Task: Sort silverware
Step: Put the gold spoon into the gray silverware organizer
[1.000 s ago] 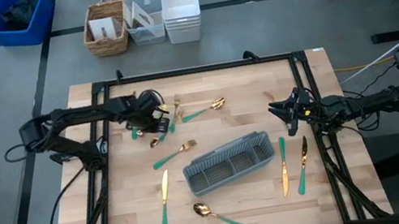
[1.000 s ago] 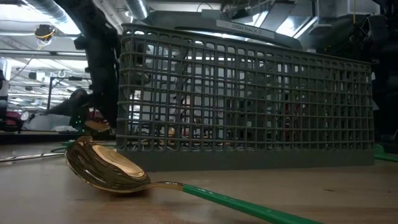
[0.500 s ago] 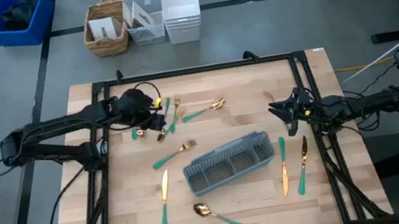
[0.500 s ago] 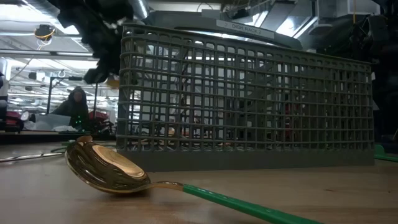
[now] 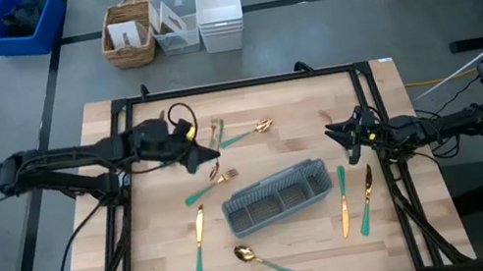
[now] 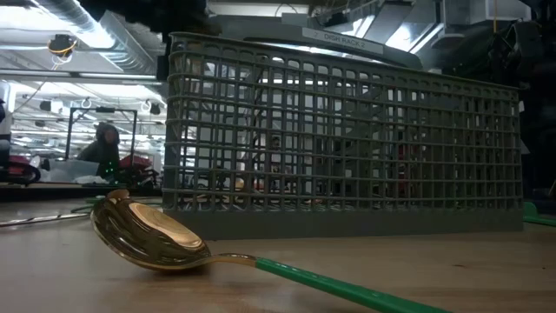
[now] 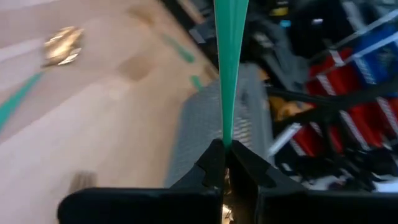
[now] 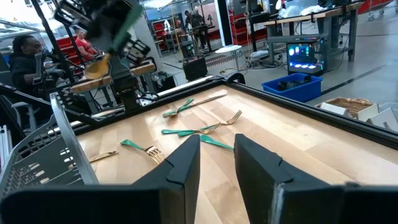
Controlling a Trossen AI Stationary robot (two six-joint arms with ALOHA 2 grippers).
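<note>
High view shows the left gripper (image 5: 193, 156) raised over the left half of the light wooden tabletop (image 5: 159, 260), fingers pressed together on the teal-green handle of a gold-headed piece of silverware (image 7: 230, 68); the left wrist view has that handle rising straight out from between the pinching fingers, its head hidden; the grey slotted rectangular cutlery caddy (image 5: 272, 198) sits near the tabletop's middle, toward the near edge; a gold-and-teal fork (image 5: 210, 187) lies just beside the caddy's left end, a knife (image 5: 199, 243) lies nearer the near-left corner, and a gold spoon with a teal handle (image 5: 264, 260) rests close to the near edge, in front of the caddy; two more pieces (image 5: 353, 200) lie side by side just right of the caddy; a small cluster (image 5: 239, 134) lies toward the far edge; the right gripper (image 5: 339, 132) hovers over the right side, its fingers spread and holding nothing.
</note>
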